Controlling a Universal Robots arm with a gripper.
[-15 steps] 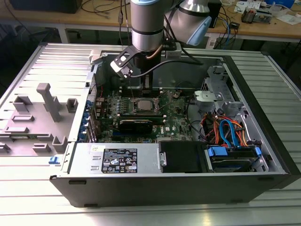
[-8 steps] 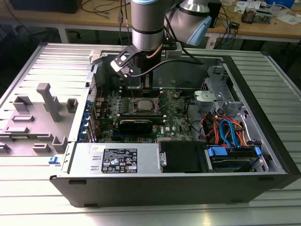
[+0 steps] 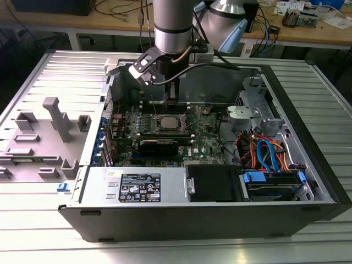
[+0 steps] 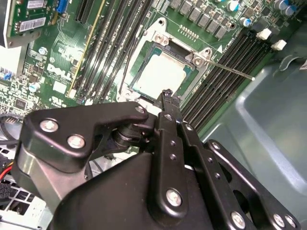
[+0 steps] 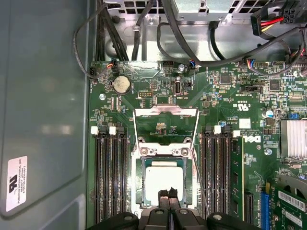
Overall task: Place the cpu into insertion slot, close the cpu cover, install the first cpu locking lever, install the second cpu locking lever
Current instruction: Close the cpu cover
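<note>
While the cpu (image 5: 164, 178) lies seated, fingers (image 5: 164, 197) hang closed above.

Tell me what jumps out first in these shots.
The silver-grey square cpu sits in the dark metal-rimmed insertion slot on the green circuit board. The black pincer hangs shut at the chip's edge, and the thin silver window-frame cpu cover lies flipped open beside the socket. In the exterior view, the grey arm reaches down into the open black computer case.
</note>
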